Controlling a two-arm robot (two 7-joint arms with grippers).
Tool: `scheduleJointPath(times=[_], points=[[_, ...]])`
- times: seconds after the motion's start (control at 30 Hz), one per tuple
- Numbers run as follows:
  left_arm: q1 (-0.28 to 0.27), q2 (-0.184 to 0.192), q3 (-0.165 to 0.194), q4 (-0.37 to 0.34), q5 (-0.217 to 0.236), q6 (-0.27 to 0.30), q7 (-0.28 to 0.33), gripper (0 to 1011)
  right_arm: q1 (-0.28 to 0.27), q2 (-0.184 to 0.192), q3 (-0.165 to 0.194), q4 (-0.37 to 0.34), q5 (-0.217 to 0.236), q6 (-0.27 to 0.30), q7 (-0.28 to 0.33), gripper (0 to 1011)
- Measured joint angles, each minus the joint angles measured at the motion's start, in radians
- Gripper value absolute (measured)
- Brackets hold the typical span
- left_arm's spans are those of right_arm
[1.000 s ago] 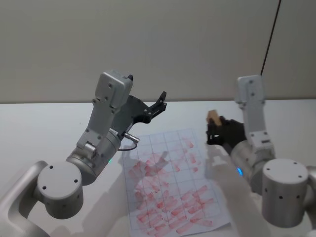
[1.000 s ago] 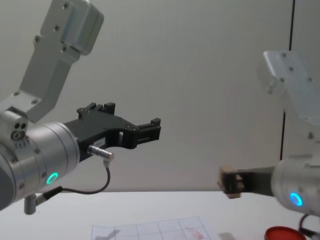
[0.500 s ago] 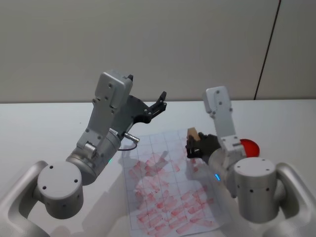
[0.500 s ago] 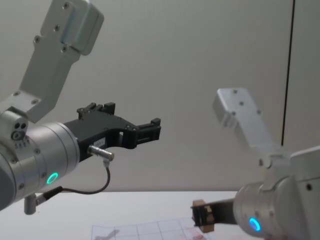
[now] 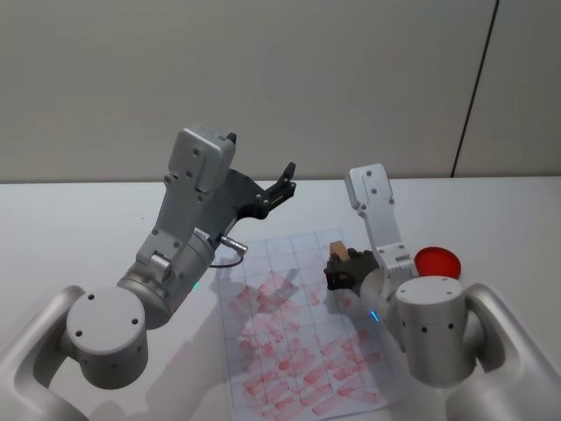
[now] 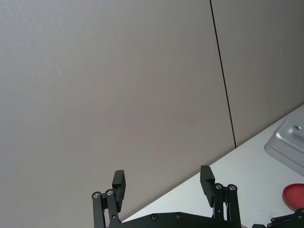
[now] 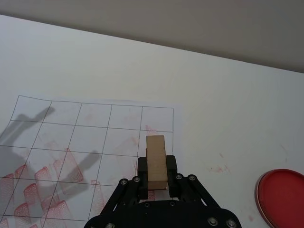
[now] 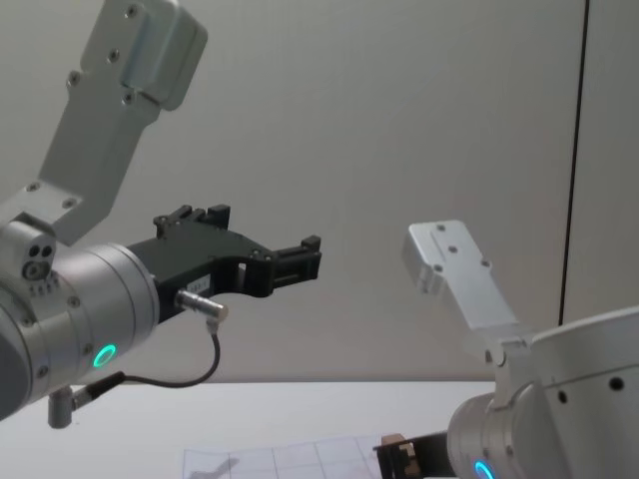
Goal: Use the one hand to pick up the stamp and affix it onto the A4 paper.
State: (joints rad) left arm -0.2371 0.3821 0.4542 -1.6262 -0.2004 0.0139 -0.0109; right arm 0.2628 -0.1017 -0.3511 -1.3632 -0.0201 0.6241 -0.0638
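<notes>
My right gripper (image 5: 337,268), on the silver arm with the blue ring, is shut on the tan wooden stamp (image 5: 337,251). It holds the stamp low over the far right part of the A4 paper (image 5: 273,344). In the right wrist view the stamp (image 7: 156,159) stands between the fingers above a grid cell near the far right corner of the paper (image 7: 71,137). The chest view shows the stamp (image 8: 391,442) just above the sheet (image 8: 270,461). My left gripper (image 5: 285,180) hangs open and high over the paper's far left, holding nothing.
A round red ink pad (image 5: 437,260) lies on the white table right of the paper, also seen in the right wrist view (image 7: 280,197). The left arm's cable (image 8: 190,371) dangles above the sheet. A wall stands behind the table.
My right arm has swung left and down with the stamp, from beside the paper to over its far right part. The ink pad is now uncovered. The left arm has not moved.
</notes>
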Motion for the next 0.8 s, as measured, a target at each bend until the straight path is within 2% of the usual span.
scheduleJointPath(times=[0.47,0.8], points=[[0.0,0.0,0.0,0.0,0.0,0.0,0.0,1001,0.032,-0.016,0.013,0.068,-0.001,-0.004,0.005,214],[0.0,0.0,0.0,0.0,0.0,0.0,0.0,1001,0.038,-0.023,0.022,0.096,0.016,-0.007,0.007,216]])
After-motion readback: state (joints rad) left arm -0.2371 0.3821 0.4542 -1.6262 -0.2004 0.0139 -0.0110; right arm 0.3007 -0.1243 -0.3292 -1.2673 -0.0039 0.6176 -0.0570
